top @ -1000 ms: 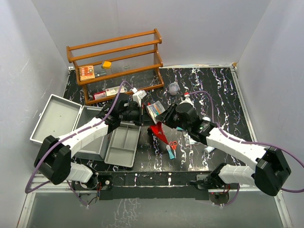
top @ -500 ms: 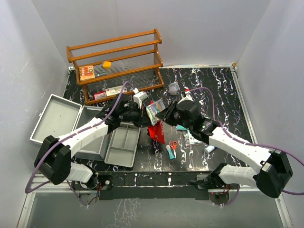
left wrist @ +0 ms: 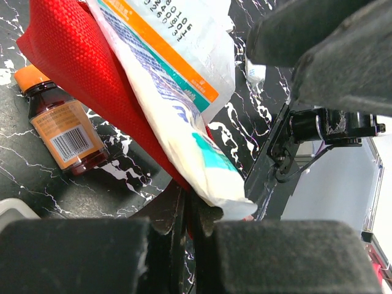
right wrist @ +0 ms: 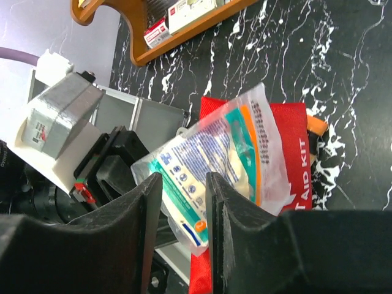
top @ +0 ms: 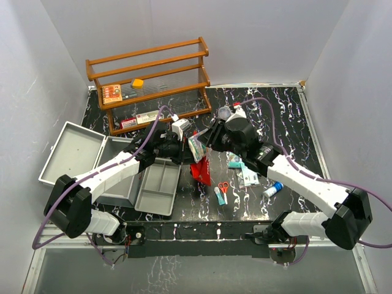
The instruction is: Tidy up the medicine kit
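**Both arms meet at pouch and packet, mid-table**

The left gripper (left wrist: 190, 214) is clamped tight on the red pouch (right wrist: 294, 165), and the packet's (right wrist: 208, 159) corner seems caught in the same pinch. The right gripper (right wrist: 184, 202) stands partly open with the packet's edge just beyond its fingertips; I cannot tell whether they touch it. The kit (top: 70, 153) lies open at the left, its tray (top: 156, 187) just beside it. The right should probably close on plastic only, clear of the red fabric, and pull straight while the left holds firm.
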